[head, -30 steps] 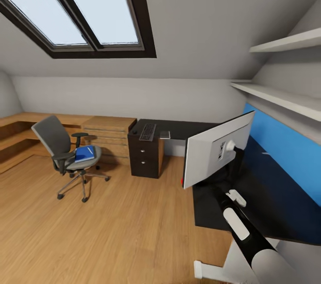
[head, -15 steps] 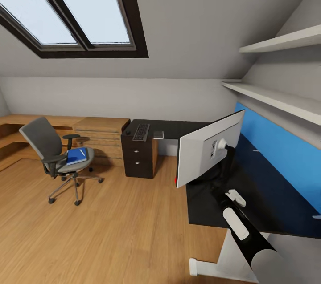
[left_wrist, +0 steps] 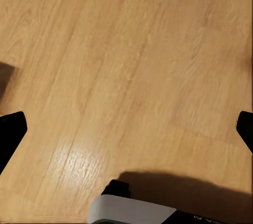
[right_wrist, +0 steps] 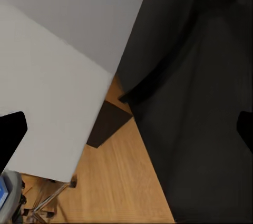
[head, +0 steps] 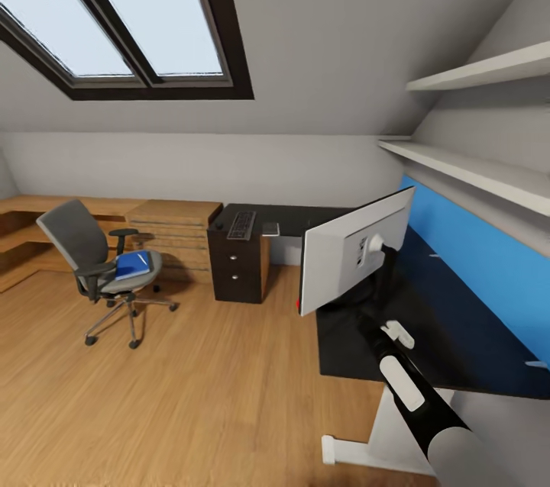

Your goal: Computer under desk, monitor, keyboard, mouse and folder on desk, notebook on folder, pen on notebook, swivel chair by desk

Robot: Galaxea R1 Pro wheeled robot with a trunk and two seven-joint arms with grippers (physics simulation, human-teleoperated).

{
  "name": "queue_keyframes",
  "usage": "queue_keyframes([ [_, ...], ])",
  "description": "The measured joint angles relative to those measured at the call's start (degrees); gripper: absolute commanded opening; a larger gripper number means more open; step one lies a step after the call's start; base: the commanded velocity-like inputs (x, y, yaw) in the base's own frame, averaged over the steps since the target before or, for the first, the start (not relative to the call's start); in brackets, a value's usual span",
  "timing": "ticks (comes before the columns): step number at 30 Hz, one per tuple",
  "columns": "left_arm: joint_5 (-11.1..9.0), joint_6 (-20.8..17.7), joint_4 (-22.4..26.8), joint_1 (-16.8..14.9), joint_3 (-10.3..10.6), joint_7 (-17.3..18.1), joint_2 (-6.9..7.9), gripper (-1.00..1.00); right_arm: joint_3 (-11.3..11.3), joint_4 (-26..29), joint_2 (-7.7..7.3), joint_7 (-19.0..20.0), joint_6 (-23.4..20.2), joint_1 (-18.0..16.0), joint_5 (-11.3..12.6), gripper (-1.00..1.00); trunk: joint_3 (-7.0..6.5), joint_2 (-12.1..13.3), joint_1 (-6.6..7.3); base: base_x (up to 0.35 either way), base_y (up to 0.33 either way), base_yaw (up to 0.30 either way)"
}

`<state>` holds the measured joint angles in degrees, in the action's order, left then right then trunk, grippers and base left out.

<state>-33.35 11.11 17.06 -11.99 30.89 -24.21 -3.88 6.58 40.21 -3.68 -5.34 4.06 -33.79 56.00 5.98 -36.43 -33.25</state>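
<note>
The monitor (head: 355, 250) stands on the near wing of the black desk (head: 458, 319), its grey back toward me. My right arm (head: 405, 384) reaches to its stem. In the right wrist view my right gripper (right_wrist: 126, 129) is open, fingers wide, over the desk top beside the monitor's back (right_wrist: 47, 92). The keyboard (head: 241, 225) lies on the desk's far wing with a small grey item (head: 271, 228) beside it. The blue folder (head: 131, 266) rests on the swivel chair (head: 95, 262) out on the floor. My left gripper (left_wrist: 126, 129) hangs open above the wooden floor. The computer is out of view.
A black drawer unit (head: 237, 269) holds up the desk's far wing. A light wooden bench (head: 172, 224) runs along the back wall behind the chair. White shelves (head: 473, 166) and a blue panel (head: 489, 250) line the right wall. The skylight (head: 130, 14) is overhead.
The whole head view has panned, so everything sits further left than a second ago. The monitor and right arm keep nearly the same place relative to the desk.
</note>
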Motion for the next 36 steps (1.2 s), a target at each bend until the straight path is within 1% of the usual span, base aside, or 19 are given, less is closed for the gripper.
queue_keyframes([
  [8,-0.12,0.18,0.02,-0.01,-0.13,-0.12,0.06,1.0,-0.03,-0.1,-0.06,0.03,0.57,0.0,-0.09,1.0,0.0,0.0,0.03,-0.008,-0.046,0.0],
  [15,-0.22,1.74,0.05,0.0,-0.49,-0.25,0.14,1.0,0.07,-0.38,-0.28,-0.07,3.56,0.0,-0.23,1.0,0.0,0.0,0.03,-0.001,-0.003,0.0],
  [17,-0.19,2.97,0.1,0.0,-0.59,-0.25,0.19,1.0,0.06,-0.47,-0.36,-0.17,4.27,0.0,-1.09,1.0,0.0,0.0,0.03,0.0,0.0,0.0],
  [18,-0.19,4.07,0.18,0.0,-0.6,-0.28,0.26,1.0,0.01,-0.57,-0.42,-0.32,4.54,0.0,-2.39,1.0,0.0,0.0,0.03,0.0,0.0,0.0],
  [20,-0.19,4.9,0.45,0.01,-0.67,-0.37,0.37,1.0,-0.05,-0.73,-0.58,-0.65,4.72,0.0,-4.39,1.0,0.0,0.0,0.03,0.0,0.0,0.0],
  [22,-0.16,5.35,0.89,0.01,-0.81,-0.4,0.49,1.0,-0.14,-1.08,-0.87,-1.28,4.84,-0.01,-6.95,1.0,0.0,0.0,0.03,0.0,0.0,0.0],
  [23,-0.12,5.6,1.69,-0.02,-0.88,-0.39,0.58,1.0,-0.16,-1.68,-1.17,-2.17,4.93,-0.1,-9.99,1.0,0.0,0.0,0.03,0.0,0.0,0.0],
  [24,-0.11,5.63,2.3,-0.05,-0.92,-0.37,0.62,1.0,-0.15,-2.11,-1.3,-2.75,4.96,-0.18,-11.79,1.0,0.0,0.0,0.03,0.0,0.0,0.0],
  [25,-0.09,5.18,3.82,-0.16,-0.96,-0.35,0.67,1.0,-0.14,-3.26,-1.44,-4.03,5.01,-0.49,-15.58,1.0,0.0,0.0,0.03,0.0,0.0,0.0],
  [27,-0.08,3.46,5.78,-0.69,-1.13,-0.32,0.72,1.0,-0.11,-5.06,-1.48,-5.67,5.06,-1.29,-19.91,1.0,0.0,0.0,0.03,0.0,0.0,0.0],
  [28,-0.05,1.92,6.83,-1.2,-1.28,-0.3,0.76,1.0,-0.1,-6.22,-1.47,-6.6,5.06,-1.9,-22.17,1.0,0.0,0.0,0.03,0.0,0.0,0.0],
  [29,0.04,-2.55,9.04,-2.59,-1.85,-0.3,0.87,1.0,-0.05,-9.02,-1.4,-8.6,5.05,-3.44,-26.72,1.0,-0.01,0.01,0.03,0.0,0.0,0.0],
  [30,-0.05,-5.45,10.26,-3.54,-2.38,-0.33,0.94,1.0,-0.03,-10.77,-1.32,-9.66,5.05,-4.39,-29.16,1.0,-0.01,0.0,0.03,0.0,0.0,0.0],
  [31,-0.41,-11.2,12.5,-5.19,-3.93,-0.21,1.0,1.0,0.01,-14.26,-1.04,-11.37,5.07,-6.4,-33.67,1.0,-0.02,0.01,0.03,0.0,0.0,0.0],
  [32,-0.72,-14.3,13.73,-6.12,-4.96,-0.18,1.02,1.0,0.02,-16.1,-0.86,-12.05,5.07,-7.49,-35.85,1.0,-0.01,0.0,0.03,0.0,0.0,0.0],
  [34,-0.85,-20.38,16.38,-7.55,-7.6,-0.13,1.06,1.0,0.02,-19.22,-0.59,-13.0,5.01,-9.53,-39.47,1.0,-0.01,0.0,0.03,0.0,0.0,0.0],
  [35,-0.83,-25.3,19.37,-8.51,-10.47,-0.05,1.05,1.0,0.02,-21.56,-0.41,-13.65,4.87,-11.22,-41.94,1.0,-0.02,0.0,0.03,0.0,0.0,0.0],
  [36,-0.87,-27.37,21.09,-8.98,-11.92,0.02,1.03,1.0,0.0,-22.48,-0.35,-13.9,4.79,-11.95,-42.86,1.0,-0.01,0.0,0.03,0.0,0.0,0.0],
])
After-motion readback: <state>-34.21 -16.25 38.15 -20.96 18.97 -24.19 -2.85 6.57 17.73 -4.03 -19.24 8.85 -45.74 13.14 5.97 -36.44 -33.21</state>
